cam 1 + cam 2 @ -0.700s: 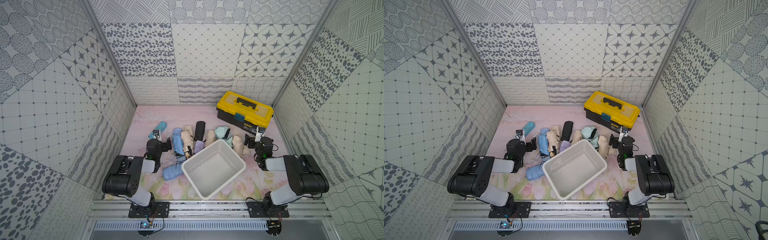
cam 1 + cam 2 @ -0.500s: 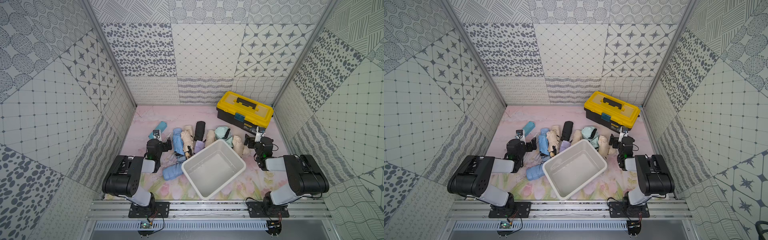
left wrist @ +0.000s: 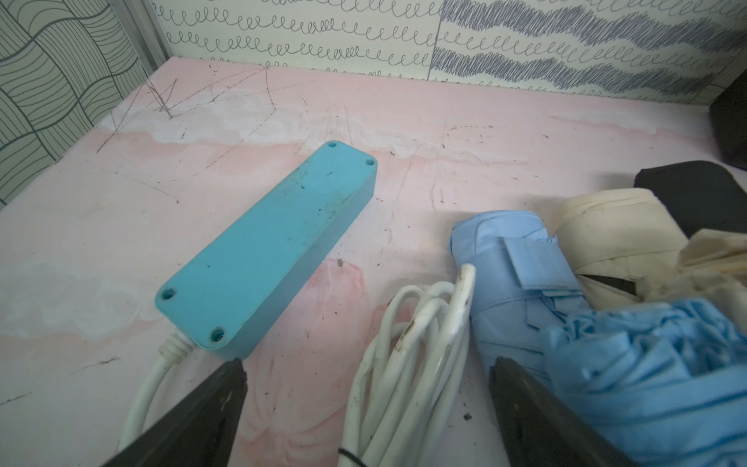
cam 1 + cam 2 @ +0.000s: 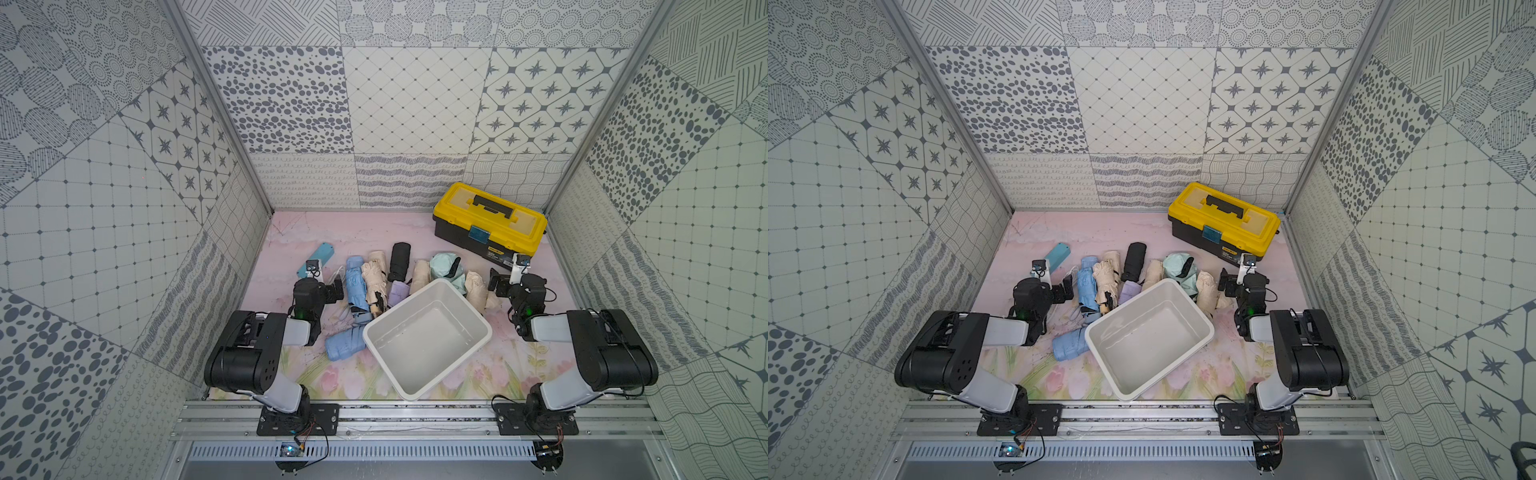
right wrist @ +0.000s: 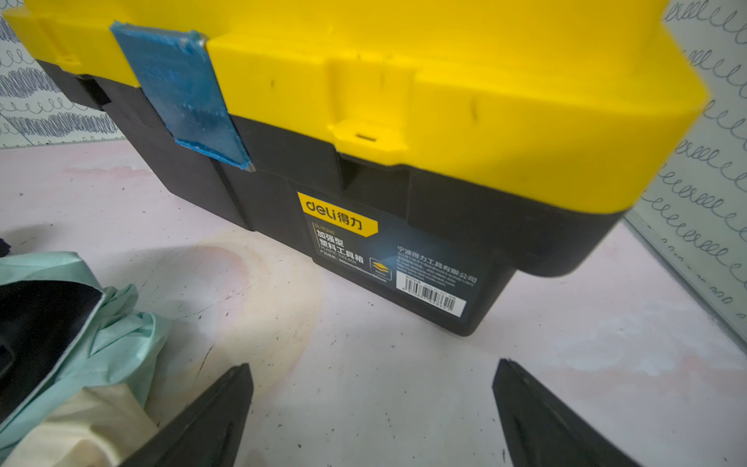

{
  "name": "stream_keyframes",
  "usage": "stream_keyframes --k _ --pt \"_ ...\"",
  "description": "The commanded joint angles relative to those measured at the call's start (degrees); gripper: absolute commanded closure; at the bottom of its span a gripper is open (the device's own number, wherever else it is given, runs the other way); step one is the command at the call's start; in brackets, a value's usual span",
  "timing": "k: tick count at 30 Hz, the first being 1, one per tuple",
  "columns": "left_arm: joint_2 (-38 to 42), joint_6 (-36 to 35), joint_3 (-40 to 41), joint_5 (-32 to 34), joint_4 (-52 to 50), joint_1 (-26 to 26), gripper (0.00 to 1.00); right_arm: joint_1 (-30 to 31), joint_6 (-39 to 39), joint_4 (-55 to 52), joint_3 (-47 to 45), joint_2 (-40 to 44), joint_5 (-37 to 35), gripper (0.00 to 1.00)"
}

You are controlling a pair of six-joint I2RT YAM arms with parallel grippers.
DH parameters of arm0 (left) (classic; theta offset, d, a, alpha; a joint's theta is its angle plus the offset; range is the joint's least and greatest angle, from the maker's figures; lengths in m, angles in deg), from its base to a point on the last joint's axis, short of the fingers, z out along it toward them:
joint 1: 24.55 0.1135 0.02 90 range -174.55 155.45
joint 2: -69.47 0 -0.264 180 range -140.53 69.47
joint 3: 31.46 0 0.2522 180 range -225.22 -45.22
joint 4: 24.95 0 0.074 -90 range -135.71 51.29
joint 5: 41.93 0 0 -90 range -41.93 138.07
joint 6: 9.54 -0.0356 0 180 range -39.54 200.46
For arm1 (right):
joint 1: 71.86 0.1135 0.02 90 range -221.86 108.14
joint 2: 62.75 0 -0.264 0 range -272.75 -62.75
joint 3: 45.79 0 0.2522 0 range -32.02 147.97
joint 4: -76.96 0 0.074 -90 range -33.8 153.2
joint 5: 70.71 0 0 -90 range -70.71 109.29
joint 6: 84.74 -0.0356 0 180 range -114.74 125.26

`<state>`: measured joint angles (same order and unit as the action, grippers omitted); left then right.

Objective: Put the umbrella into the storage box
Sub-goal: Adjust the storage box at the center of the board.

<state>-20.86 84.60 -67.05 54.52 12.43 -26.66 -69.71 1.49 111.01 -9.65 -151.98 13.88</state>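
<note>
I am at the reach, with nothing lifted yet. The box (image 4: 428,332) sits empty in the lower middle of both top views. The umbrellas (image 4: 419,276) lie in a row just above its upper rim.

My left claw (image 4: 336,288), left of centre, is spread wide and holds nothing. In the left wrist view the blue umbrella (image 3: 521,279) lies at the lower right, just beside one finger rather than between the two. What sits between them is a coiled cable (image 3: 420,323) from the power strip (image 3: 266,250).

My right claw (image 5: 372,368) is also spread wide and empty over bare mat. It faces the toolbox (image 5: 364,101), with a mint umbrella (image 5: 121,335) at the lower left of that view.

Next, I judge, the left claw must shift sideways to straddle the blue umbrella across its body. It has to leave the cable out, then close and lift over the rim.

Room is tight there: a beige neighbour presses the umbrella's far side, and the box's rim is near its lower end. The box mouth is wide, and the mat at the upper left offers free space.
</note>
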Motion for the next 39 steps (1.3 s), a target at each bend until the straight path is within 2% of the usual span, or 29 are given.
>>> stream_keyframes --k 1,4,7,11,15,18,22,25,31,36,39 --pt "0.7 0.04 2.89 1.28 6.7 -0.26 0.0 -0.22 -0.09 3.32 -2.24 3.71 -1.19 0.01" --pt "4.48 0.32 6.13 1.8 9.29 -0.26 0.0 -0.22 -0.03 -1.38 -3.39 11.47 -1.73 0.01" --pt "11.45 0.35 6.7 2.12 4.41 -0.26 0.01 -0.21 -1.5 -10.44 -3.24 21.76 -2.23 0.01" --pt "22.58 1.98 2.13 1.78 -12.03 -0.26 0.01 -0.17 -8.32 -28.65 0.87 34.21 -1.08 0.01" --pt "31.25 9.68 -4.15 2.0 -27.8 -0.26 0.01 -0.22 -15.66 -44.2 6.45 41.86 5.45 0.01" --pt "35.54 16.31 -9.93 0.22 -41.16 -0.26 0.01 0.11 -20.56 -52.26 11.16 44.25 13.25 0.03" --pt "38.23 23.16 -17.08 -5.79 -56.77 -0.25 0.0 4.64 -21.92 -64.72 19.29 43.39 18.19 0.05" --pt "38.61 27.23 -20.84 -9.85 -65.63 -0.26 0.0 14.16 -20.8 -72.49 25.54 41.27 16.1 0.05" --pt "36.92 32.32 -26.23 -14.14 -79.57 -0.26 0.01 41.77 -20.19 -84.03 36.86 33.25 6.43 0.07" --pt "35.49 34.07 -28.16 -15.24 -84.19 -0.2 0.0 62.14 -22.93 -91.7 44.77 23.84 -0.82 0.09" --pt "34.93 35.06 -28.02 -15.97 -84.87 -0.26 0.01 70.37 -24.88 -96.04 48.83 17.76 -3.9 0.1"
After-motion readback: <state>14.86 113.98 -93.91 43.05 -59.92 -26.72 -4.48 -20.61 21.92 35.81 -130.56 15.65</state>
